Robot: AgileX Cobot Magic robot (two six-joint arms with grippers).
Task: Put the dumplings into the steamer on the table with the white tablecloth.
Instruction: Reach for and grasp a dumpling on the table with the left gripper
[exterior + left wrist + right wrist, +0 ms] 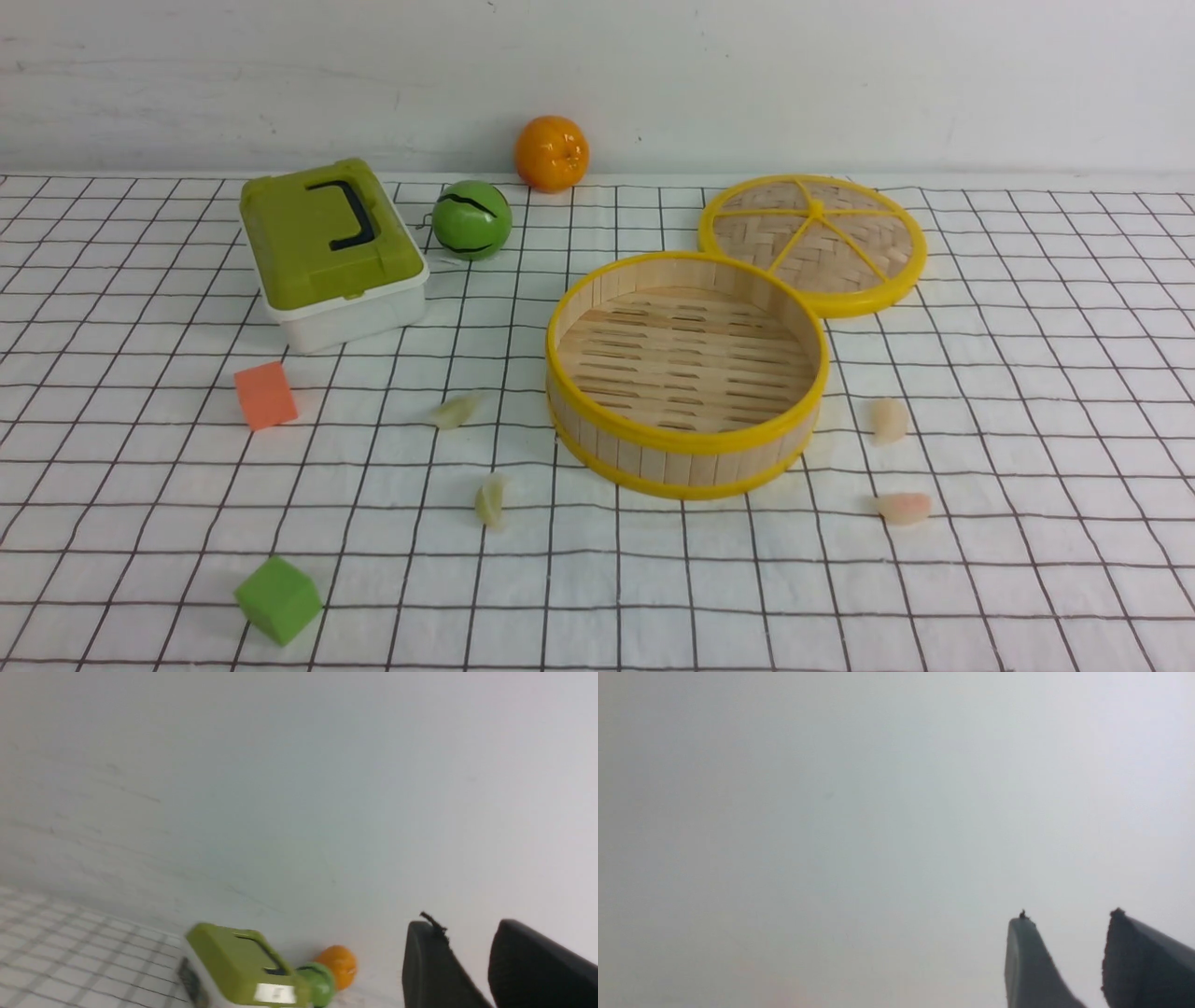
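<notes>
On the white tablecloth (1027, 373), the steamer (686, 441) stands near the middle with all four dumplings lying outside it. The far green dumpling (456, 410) and near green dumpling (490, 499) are on its left, the far pink dumpling (889, 419) and near pink dumpling (904, 507) on its right, none touching it. My left pincer (467, 926) and my right pincer (1068, 917) both face the pale wall (831, 812), fingers apart, gripping nothing, seen only by their wrist cameras.
</notes>
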